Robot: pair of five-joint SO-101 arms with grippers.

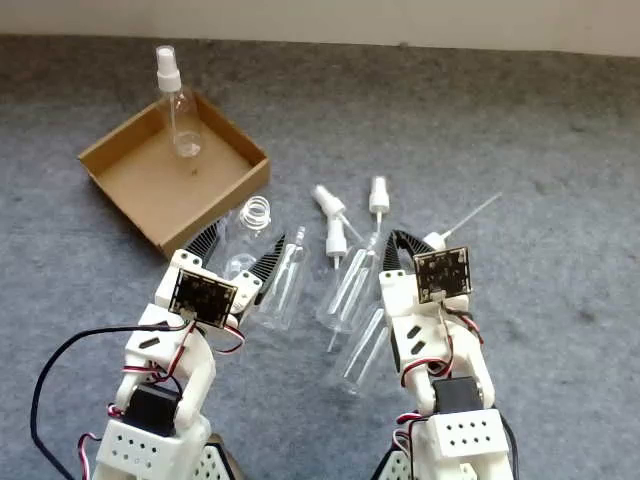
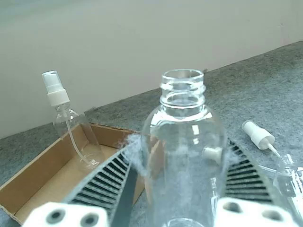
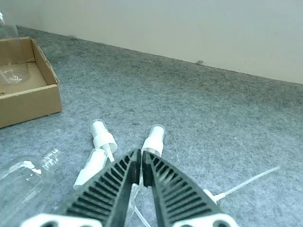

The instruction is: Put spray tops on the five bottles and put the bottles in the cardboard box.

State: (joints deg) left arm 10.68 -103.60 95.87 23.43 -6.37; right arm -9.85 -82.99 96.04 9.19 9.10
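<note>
One uncapped bottle (image 2: 182, 113) clamped in left gripper (image 2: 181, 146) (upright); right gripper (image 3: 141, 158) closed.

Bottles: five.
- capped bottle (image 1: 183, 120): one, upright in box.
- uncapped: four. One upright bottle (image 1: 252, 222), 9 o'clock of centre; three lying bottles (image 1: 285, 285) (image 1: 350, 285) (image 1: 362, 352), centre toward 6 o'clock.

Loose spray tops (image 1: 328, 200) (image 1: 337, 238) (image 1: 379, 195) (image 1: 437, 240): four, 1 o'clock of centre.

Cardboard box (image 1: 150, 185): one, 10 o'clock.

Arms: two, left arm (image 1: 185, 350), right arm (image 1: 445, 340).

Camera setup.
High view looks down on tabletop (image 1: 560, 150); wrist views sit low, face the wall (image 2: 118, 38); all share the cardboard box (image 1: 160, 185).
</note>
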